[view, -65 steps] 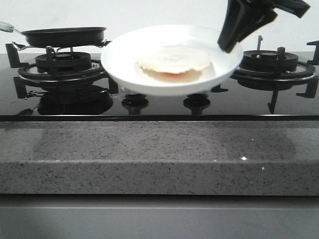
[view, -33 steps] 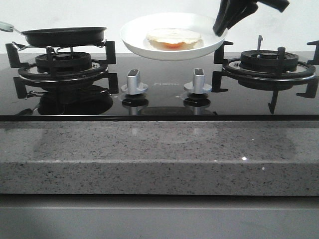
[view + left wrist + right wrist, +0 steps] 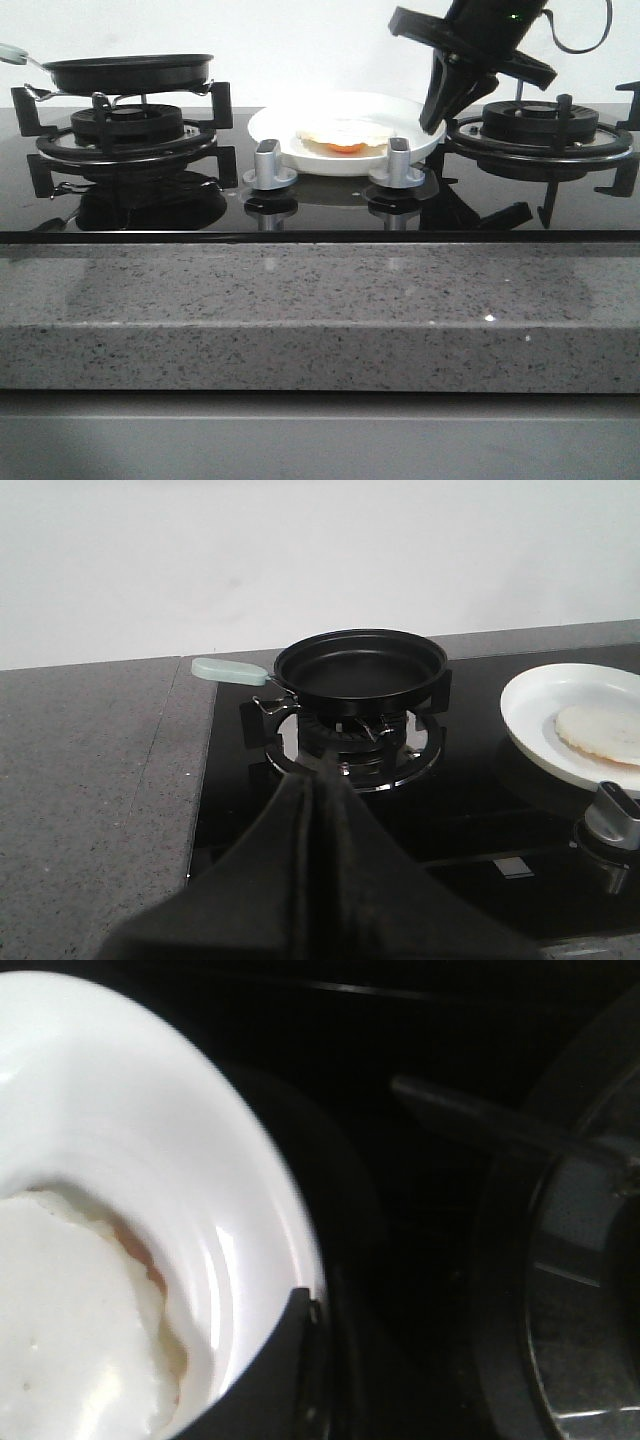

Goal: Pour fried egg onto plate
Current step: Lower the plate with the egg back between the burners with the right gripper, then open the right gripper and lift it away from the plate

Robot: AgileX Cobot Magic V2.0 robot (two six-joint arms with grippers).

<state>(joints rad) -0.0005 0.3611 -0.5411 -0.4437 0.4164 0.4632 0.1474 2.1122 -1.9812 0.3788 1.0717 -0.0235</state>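
Observation:
The white plate (image 3: 400,107) is held tilted, its far side raised off the black glass cooktop between the two burners, behind the knobs. The fried egg (image 3: 343,136) lies in it, off-white with orange showing at its edge. My right gripper (image 3: 432,115) is shut on the plate's right rim; in the right wrist view one finger (image 3: 285,1360) lies over the inside of the rim of the plate (image 3: 150,1140), beside the egg (image 3: 70,1320). My left gripper (image 3: 318,780) is shut and empty, in front of the empty black frying pan (image 3: 360,668). The left wrist view also shows the plate (image 3: 535,720) and egg (image 3: 600,730).
The black frying pan (image 3: 130,70) sits on the left burner grate (image 3: 125,140), its pale handle pointing left. The right burner grate (image 3: 540,130) stands just right of my right gripper. Two silver knobs (image 3: 268,165) (image 3: 398,162) stand before the plate. A granite counter edge (image 3: 320,310) runs along the front.
My right gripper has carried the plate with the egg away from the camera and down, from held in the air to held tilted just at the cooktop. The pan has not moved.

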